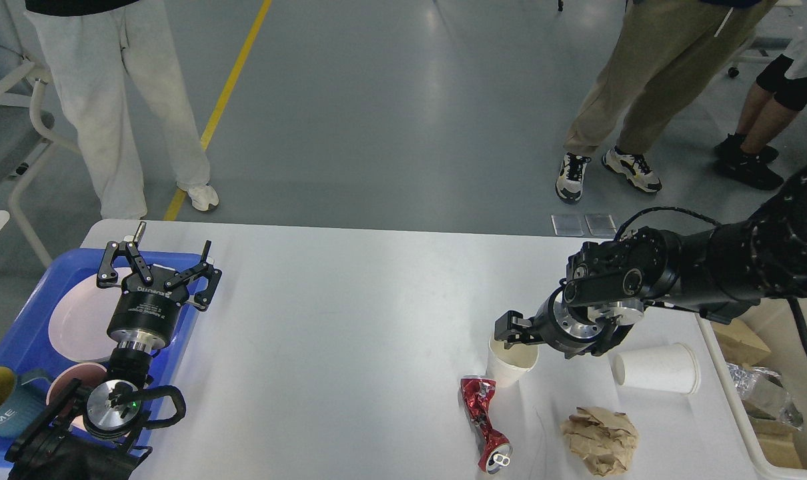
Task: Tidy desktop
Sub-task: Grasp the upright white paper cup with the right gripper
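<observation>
On the white desktop (350, 320) stand several pieces of litter at the right front. A torn white paper cup (509, 367) stands upright, a crushed red can (483, 421) lies just in front of it, crumpled brown paper (600, 440) lies to the can's right, and a second white paper cup (655, 368) lies on its side. My right gripper (513, 331) hangs at the rim of the upright cup; it is dark and its fingers cannot be told apart. Over the blue tray's right edge, my left gripper (160, 259) is open and holds nothing.
The blue tray (30, 313) at the left holds a pink plate (77, 320), a pink bowl (63, 387) and a dark blue mug (0, 400). A white bin (730, 393) with cardboard and plastic stands off the right edge. People stand beyond the table.
</observation>
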